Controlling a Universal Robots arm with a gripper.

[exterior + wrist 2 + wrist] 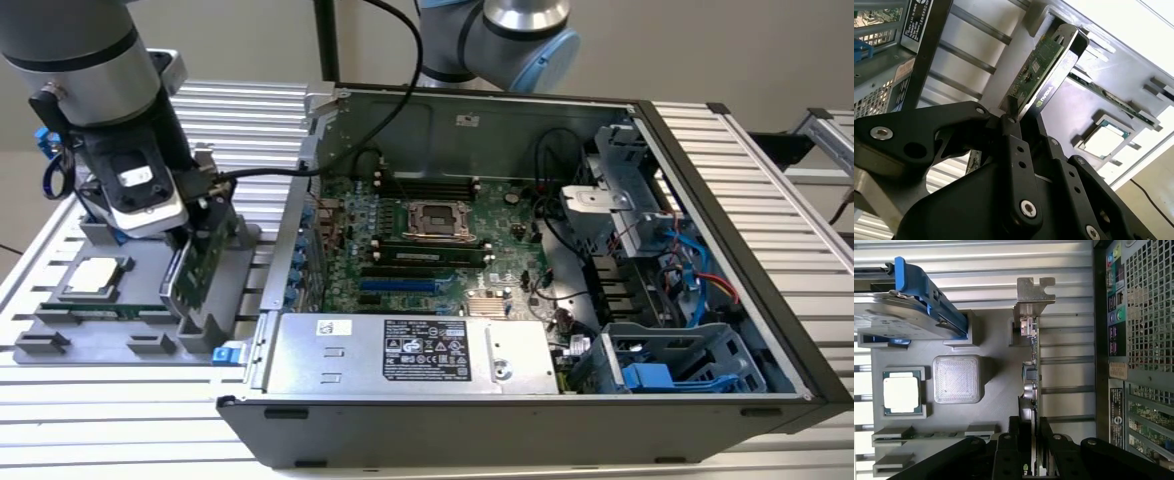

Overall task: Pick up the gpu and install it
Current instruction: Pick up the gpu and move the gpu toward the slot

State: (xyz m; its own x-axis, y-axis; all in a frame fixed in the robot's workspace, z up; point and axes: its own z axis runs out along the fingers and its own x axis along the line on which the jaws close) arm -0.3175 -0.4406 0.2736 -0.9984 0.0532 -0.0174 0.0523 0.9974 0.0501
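Pinching the upright gpu (1032, 365) tight in the gripper (1033, 432), directly beneath, long axis running ahead toward its silver bracket (1031, 295).

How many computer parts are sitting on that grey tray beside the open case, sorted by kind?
gpu: 1, standing on edge, gripped by the gripper
processor chip: 1
memory stick: 1
hard drive: 1
Total: 4
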